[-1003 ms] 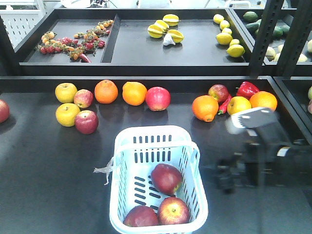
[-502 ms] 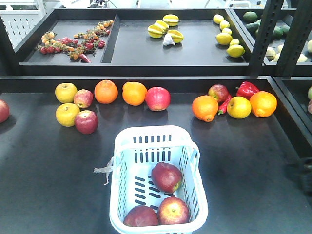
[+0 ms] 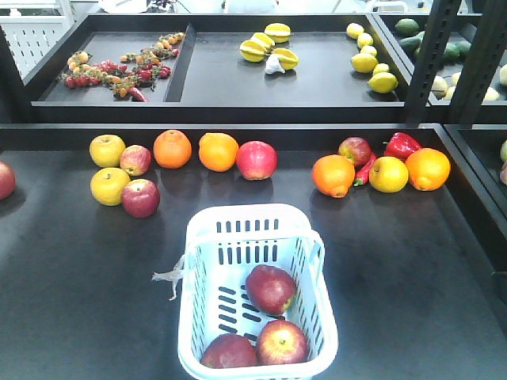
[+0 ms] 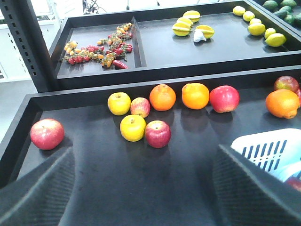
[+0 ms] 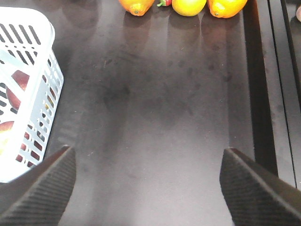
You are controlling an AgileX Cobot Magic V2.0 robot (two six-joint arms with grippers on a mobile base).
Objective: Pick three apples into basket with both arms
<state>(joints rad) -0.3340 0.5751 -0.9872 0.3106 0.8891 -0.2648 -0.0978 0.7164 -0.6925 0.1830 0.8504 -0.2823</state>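
Three dark red apples lie inside the pale blue-white basket [image 3: 247,214]: one in the middle [image 3: 270,289] and two at the near end [image 3: 230,351] [image 3: 282,342]. The basket stands at the front centre of the black table, handle folded down at its far rim. Neither gripper shows in the front view. In the left wrist view my left gripper [image 4: 143,190] is open over bare table, with the basket's corner [image 4: 268,148] to its right. My right gripper [image 5: 146,188] is open over bare table, the basket wall [image 5: 40,101] on its left. Nothing sits between either pair of fingers.
Behind the basket runs a row of fruit: yellow apples [image 3: 108,150], a red apple [image 3: 140,198], oranges [image 3: 218,151], a pinkish-red apple [image 3: 256,160], more oranges and a red pepper [image 3: 402,145]. A small dried twig [image 3: 169,276] lies left of the basket. Dark shelf posts [image 3: 432,59] stand at back right.
A second ago the right arm was a blur at the front view's right side; it has since pulled out of that view. Basket and apples have not moved.
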